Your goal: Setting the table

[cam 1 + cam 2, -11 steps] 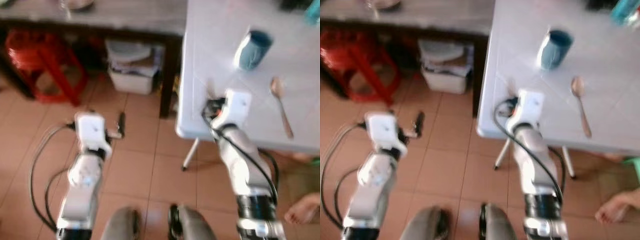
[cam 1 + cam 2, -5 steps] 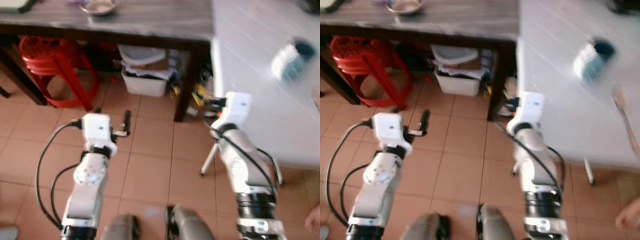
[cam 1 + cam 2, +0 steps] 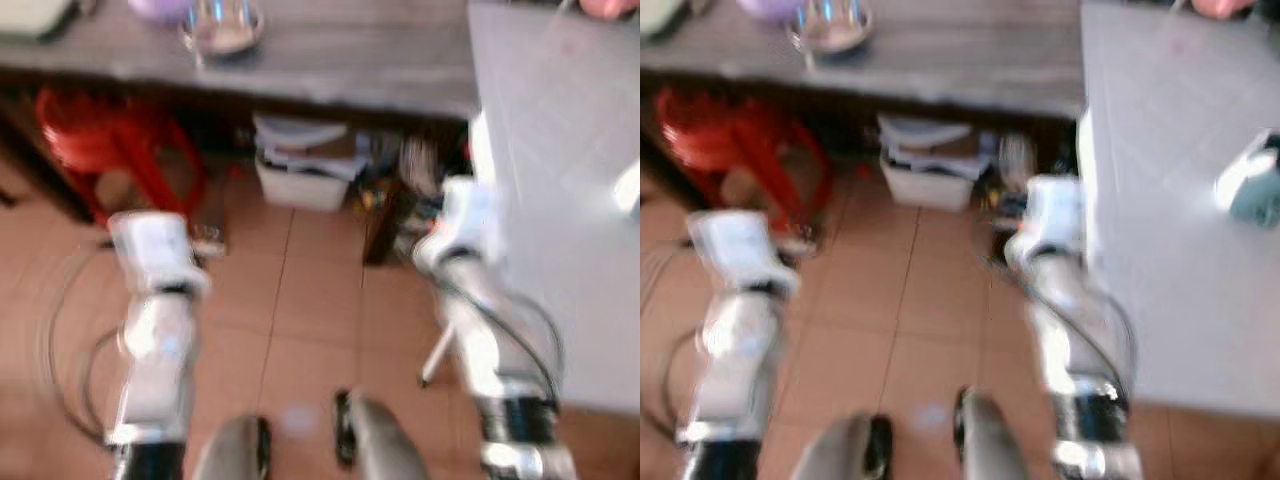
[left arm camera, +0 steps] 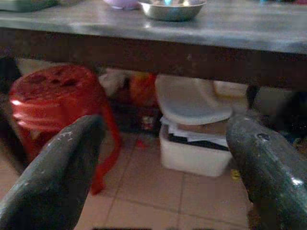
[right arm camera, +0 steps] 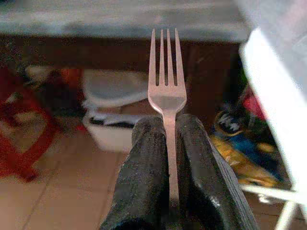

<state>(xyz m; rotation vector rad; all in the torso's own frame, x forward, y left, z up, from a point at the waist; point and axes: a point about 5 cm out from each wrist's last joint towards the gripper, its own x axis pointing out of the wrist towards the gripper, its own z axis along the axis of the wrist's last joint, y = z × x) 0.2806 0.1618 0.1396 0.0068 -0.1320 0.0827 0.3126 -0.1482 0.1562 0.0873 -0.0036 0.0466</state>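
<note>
Clamped between my right gripper's [image 5: 168,143] two black fingers, the fork [image 5: 166,96] is standing straight out from the tips in the right wrist view, tines pointing away toward the dark underside of the wooden table [image 5: 120,19]. Beyond the tines, a white bin [image 5: 112,124] is sitting on the tiled floor, and the edge of the white table [image 5: 273,91] is running close along one side of the fork.

Moving to the left wrist view, my left gripper [image 4: 163,143] is hanging spread wide with nothing between its fingers [image 4: 57,167]. It is facing the wooden table, where a metal bowl [image 4: 172,8] is resting on top, and a red stool [image 4: 57,105] and the white bin are sitting underneath on the floor.

Turning to the head views, everything is blurring. My left arm [image 3: 155,320] is reaching forward over the tiles, in front of the red stool [image 3: 110,140]. My right arm [image 3: 470,290] is stretching up beside the near corner of the white table [image 3: 570,200], its wrist just at the table's edge; I cannot make out the fork from here. The metal bowl [image 3: 222,25] is sitting on the wooden table [image 3: 350,60] beside something purple [image 3: 160,8]. A blue cup [image 3: 1252,185] is resting on the white table, well to the right of my right wrist.
</note>
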